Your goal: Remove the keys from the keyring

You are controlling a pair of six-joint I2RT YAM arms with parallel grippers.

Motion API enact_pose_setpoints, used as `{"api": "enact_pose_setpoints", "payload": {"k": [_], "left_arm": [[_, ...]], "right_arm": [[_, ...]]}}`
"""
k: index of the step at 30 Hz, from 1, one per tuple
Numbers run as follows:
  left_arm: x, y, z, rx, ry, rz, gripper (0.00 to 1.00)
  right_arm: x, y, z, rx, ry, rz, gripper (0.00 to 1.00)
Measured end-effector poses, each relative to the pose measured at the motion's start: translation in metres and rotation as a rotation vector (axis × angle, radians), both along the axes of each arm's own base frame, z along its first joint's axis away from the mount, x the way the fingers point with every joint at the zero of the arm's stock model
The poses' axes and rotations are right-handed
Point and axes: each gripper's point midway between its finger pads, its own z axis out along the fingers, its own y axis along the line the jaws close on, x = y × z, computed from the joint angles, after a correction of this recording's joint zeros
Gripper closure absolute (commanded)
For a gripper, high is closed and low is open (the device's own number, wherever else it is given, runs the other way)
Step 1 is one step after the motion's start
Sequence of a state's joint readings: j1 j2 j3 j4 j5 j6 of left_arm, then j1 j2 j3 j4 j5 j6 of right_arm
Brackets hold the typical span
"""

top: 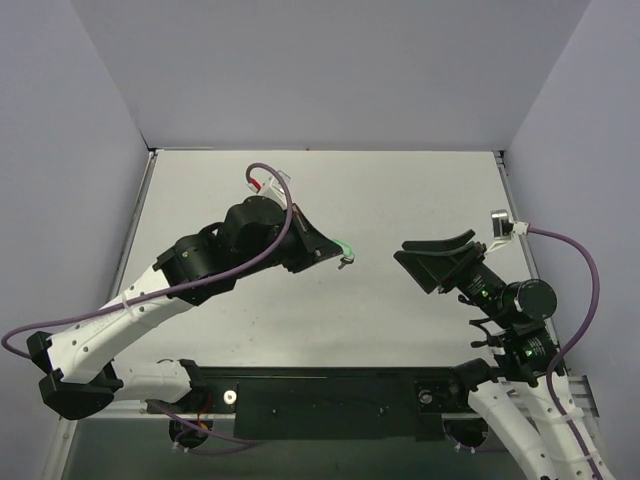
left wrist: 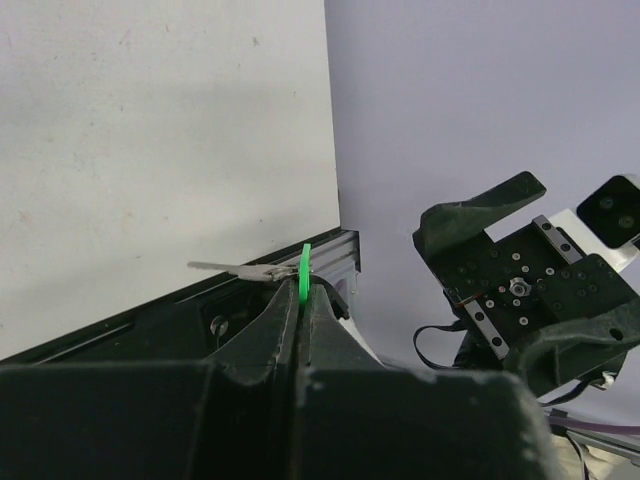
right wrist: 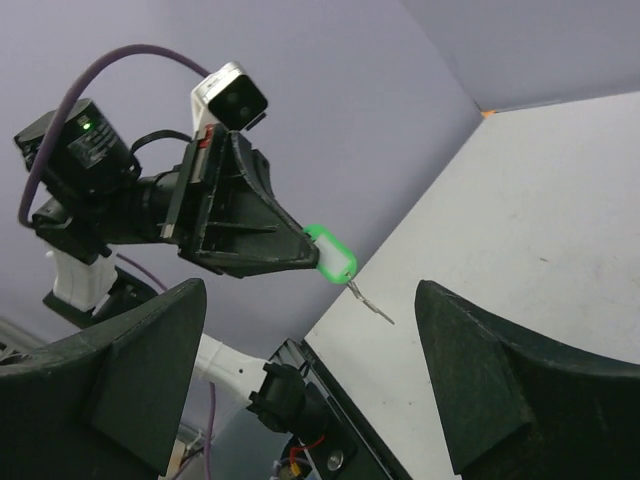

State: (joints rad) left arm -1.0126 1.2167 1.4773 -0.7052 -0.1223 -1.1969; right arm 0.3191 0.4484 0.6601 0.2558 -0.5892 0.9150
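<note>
My left gripper point(top: 336, 251) is shut on the green keyring tag point(top: 347, 249) and holds it above the table's middle. In the left wrist view the tag point(left wrist: 303, 272) sticks up edge-on between the closed fingertips, and the slim grey key point(left wrist: 235, 268) juts out to the left from it. In the right wrist view the tag point(right wrist: 331, 257) shows at the left gripper's tip with the key point(right wrist: 368, 301) hanging from it. My right gripper point(top: 432, 262) is open and empty, a short way right of the tag, its fingers point(right wrist: 495, 380) spread wide and facing the tag.
The white table point(top: 420, 190) has grey walls on three sides. The black base bar point(top: 320, 395) runs along the near edge. A purple cable point(top: 275, 215) loops over the left arm.
</note>
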Motion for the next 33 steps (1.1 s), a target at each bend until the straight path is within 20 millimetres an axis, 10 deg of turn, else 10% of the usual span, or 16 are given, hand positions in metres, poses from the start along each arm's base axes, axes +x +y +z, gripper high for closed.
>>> {"api": "enact_pose_setpoints", "payload": {"k": [6,33], "left_arm": [[-0.004,0.004,0.016,-0.05,0.006,0.007,1.0],[-0.024,0.027,0.07,-0.227,-0.003,0.016,1.0]], "right_arm": [[-0.016,0.022,0.022,0.027,-0.128,0.103,0.23],[-0.017,0.094,-0.012,-0.162,-0.199,0.259,0.26]]}}
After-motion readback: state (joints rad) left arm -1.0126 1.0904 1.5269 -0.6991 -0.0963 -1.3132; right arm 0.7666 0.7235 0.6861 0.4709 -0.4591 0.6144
